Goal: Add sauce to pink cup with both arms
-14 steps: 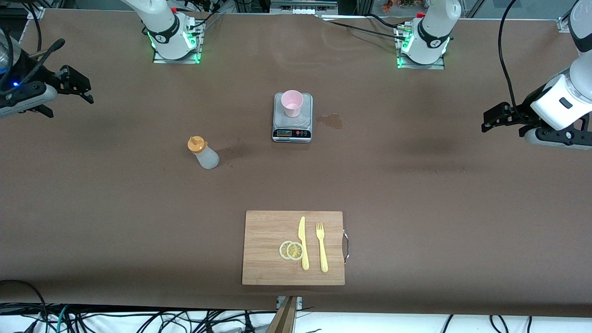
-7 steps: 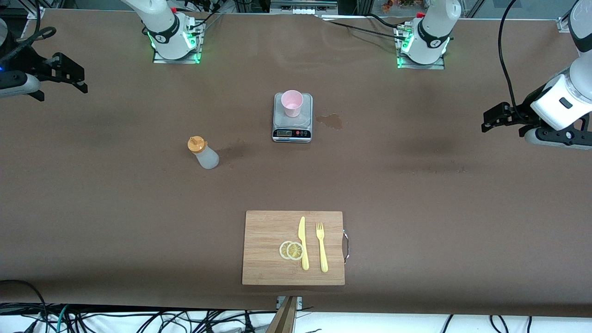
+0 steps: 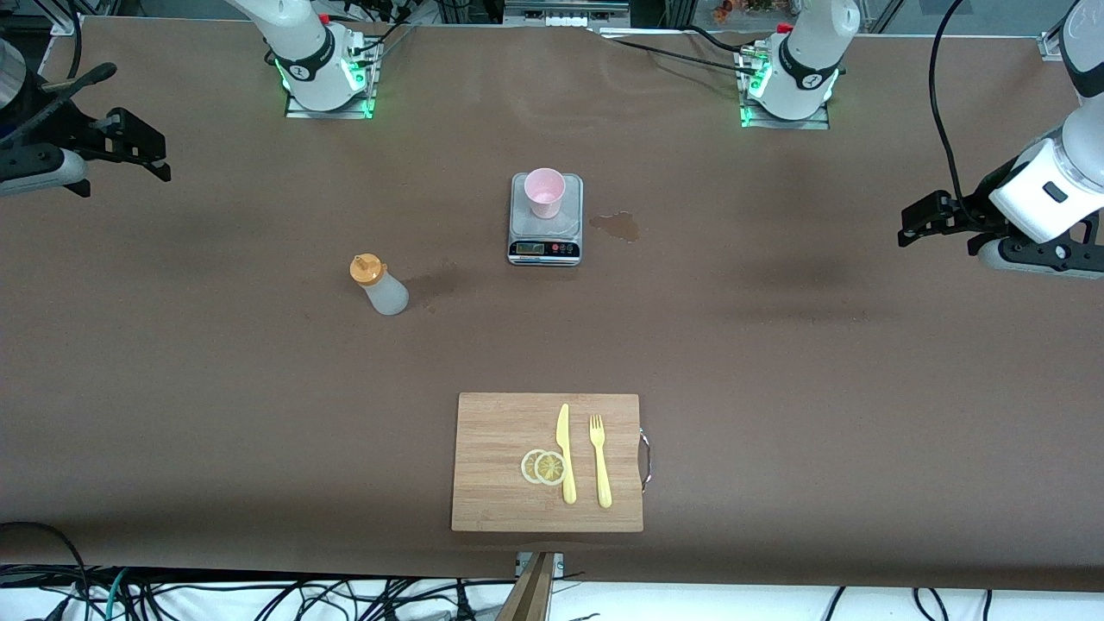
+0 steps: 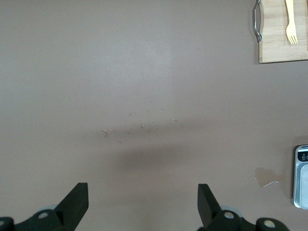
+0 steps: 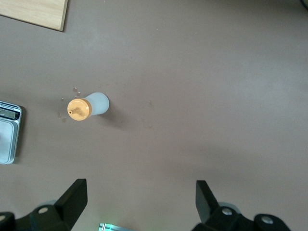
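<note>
A small pale pink plastic cup (image 3: 545, 191), round-rimmed and slightly tapered, stands upright on a small grey kitchen scale with a dark display strip (image 3: 545, 246) in the middle of the brown matte table (image 3: 776, 362). A small translucent whitish squeeze bottle with an orange nozzle cap (image 3: 378, 285) stands on the bare table, nearer the front camera than the scale and toward the right arm's end, well apart from the cup. Nothing stands between bottle and cup.

Just beside the scale, toward the left arm's end, lies a dried stain (image 3: 616, 226) on the tabletop. Nearer the front camera sits a rectangular bamboo cutting board with a metal handle (image 3: 500, 431); on it lie two pale lemon slices (image 3: 543, 467), a yellow plastic knife (image 3: 565, 453) and a yellow plastic fork (image 3: 599, 460), side by side.

The black two-finger right gripper (image 3: 142, 155) hangs over the right arm's end of the table, jaws spread wide and holding nothing. The black left gripper (image 3: 925, 222) hangs over the left arm's end, likewise wide apart and empty.

The right wrist view looks straight down on the bottle's orange cap, with a scale edge and a board corner; the cup is out of its frame. The left wrist view shows the stain, the scale's edge, the board's handle and the fork, but neither bottle nor cup.
</note>
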